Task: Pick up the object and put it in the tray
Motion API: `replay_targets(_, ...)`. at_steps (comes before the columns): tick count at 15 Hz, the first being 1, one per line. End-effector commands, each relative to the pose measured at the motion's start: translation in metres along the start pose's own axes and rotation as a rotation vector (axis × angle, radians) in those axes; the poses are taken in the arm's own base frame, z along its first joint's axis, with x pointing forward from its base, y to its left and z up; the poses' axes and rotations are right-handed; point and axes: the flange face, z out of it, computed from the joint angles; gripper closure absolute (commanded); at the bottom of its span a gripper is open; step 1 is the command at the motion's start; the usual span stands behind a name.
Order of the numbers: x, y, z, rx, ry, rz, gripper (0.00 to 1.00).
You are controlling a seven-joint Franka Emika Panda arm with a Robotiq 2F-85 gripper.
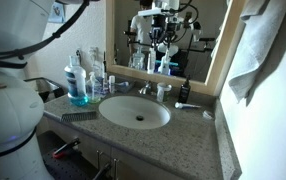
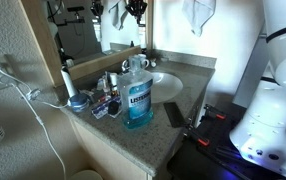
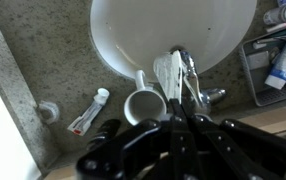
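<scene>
Down at the sink from the wrist: the dark gripper (image 3: 179,118) low in frame, fingers close together, clamped on something slim and white. Right at the fingertips, the small slim white tube (image 3: 166,78), just beside the chrome faucet (image 3: 189,72) at the rim of the white oval basin (image 3: 133,30). Off to the side, the grey tray (image 3: 249,70) (tubes lying inside), apart from the white tube.
</scene>
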Motion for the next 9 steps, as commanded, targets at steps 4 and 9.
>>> replay_targets(4, -0.014, -0.07, -0.012, 0.023, 0.094, -0.071, 0.99)
replay_targets(9, -0.026, -0.114, -0.006, 0.056, 0.139, -0.158, 0.99)
